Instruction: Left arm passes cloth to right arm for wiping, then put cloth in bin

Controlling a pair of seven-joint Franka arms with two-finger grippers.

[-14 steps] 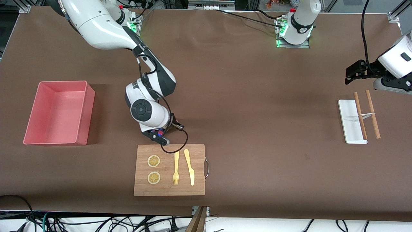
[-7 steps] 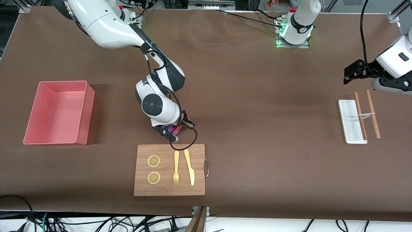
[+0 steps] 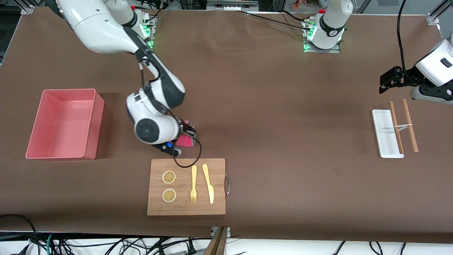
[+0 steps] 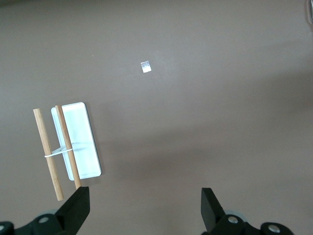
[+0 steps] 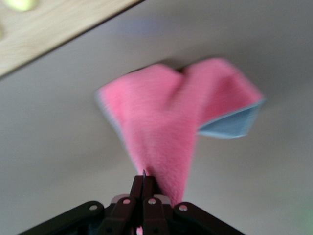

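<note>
- Right wrist view: right claw (image 5: pixel 143 188) clamped on cloth (image 5: pixel 166 117), which hangs above the counter (image 3: pixel 283 106) just beside the board (image 3: pixel 186 187)
- bin (image 3: pixel 63 124) near the right arm's end
- left claw (image 4: pixel 145 208) spread apart, waiting high up to the side of the white tray (image 4: pixel 78 139)

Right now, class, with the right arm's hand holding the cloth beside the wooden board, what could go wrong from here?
1. The right hand pinches only one corner of the cloth, so it might slip free.
2. The trailing cloth hangs close to the wooden board and could snag its edge.
3. The bin is toward the right arm's end, and the cloth may drop short of it.
</note>
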